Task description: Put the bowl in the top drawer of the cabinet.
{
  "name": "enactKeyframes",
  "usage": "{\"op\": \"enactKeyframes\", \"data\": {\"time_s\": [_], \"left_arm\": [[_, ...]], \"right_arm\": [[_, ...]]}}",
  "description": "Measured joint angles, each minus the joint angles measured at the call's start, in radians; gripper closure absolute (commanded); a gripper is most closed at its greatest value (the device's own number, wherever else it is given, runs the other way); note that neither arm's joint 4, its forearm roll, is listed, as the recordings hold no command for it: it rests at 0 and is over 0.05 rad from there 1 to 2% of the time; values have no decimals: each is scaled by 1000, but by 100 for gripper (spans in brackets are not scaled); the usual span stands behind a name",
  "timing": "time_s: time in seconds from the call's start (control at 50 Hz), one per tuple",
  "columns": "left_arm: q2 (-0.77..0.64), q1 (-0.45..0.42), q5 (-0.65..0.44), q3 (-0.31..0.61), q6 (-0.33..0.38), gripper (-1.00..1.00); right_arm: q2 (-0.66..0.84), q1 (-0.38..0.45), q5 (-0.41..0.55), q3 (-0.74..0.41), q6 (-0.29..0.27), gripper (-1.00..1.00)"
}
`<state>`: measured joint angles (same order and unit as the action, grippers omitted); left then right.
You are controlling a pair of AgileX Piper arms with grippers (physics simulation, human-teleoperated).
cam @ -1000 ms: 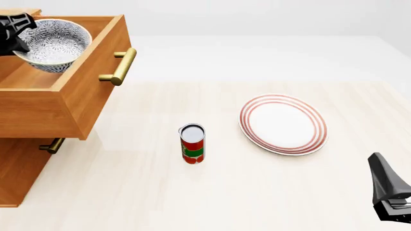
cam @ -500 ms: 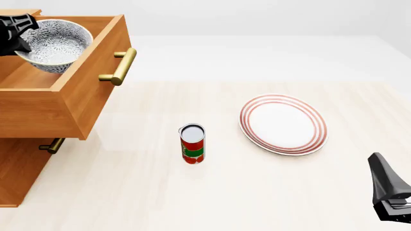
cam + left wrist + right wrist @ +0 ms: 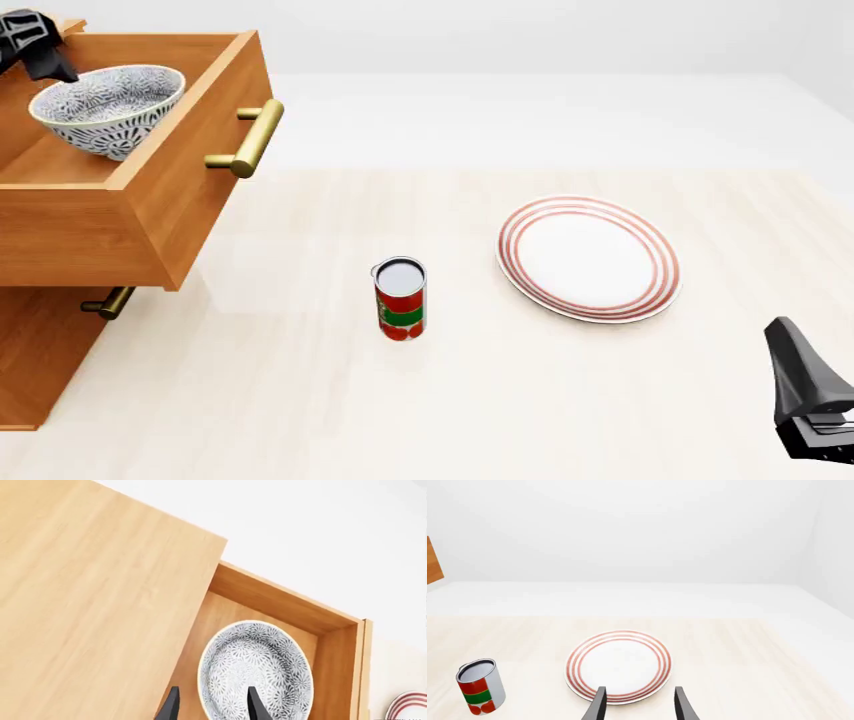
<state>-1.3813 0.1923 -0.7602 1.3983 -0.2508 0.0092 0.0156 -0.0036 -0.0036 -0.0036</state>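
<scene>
Right gripper: low at the near right of the table, fingers apart, holding nothing.
Plate: just ahead of the right gripper, flat on the table.
Can: upright, ahead and left of the right gripper.
Left gripper: raised over the cabinet, fingers spread and empty.
Bowl: just below the left gripper, inside the pulled-out top drawer, not gripped.
</scene>
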Motion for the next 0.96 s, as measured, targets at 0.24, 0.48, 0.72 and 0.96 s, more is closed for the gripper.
{"op": "enactKeyframes", "data": {"time_s": [0.24, 0.48, 0.72, 0.96], "left_arm": [[49, -6, -51, 40, 4, -100], [114, -31, -113, 90, 1, -100], [204, -61, -159, 111, -5, -100], [306, -114, -150, 69, -52, -100]], "right_arm": [[0, 0, 0, 0, 0, -100], [0, 0, 0, 0, 0, -100], [0, 0, 0, 0, 0, -100], [0, 0, 0, 0, 0, -100]]}}
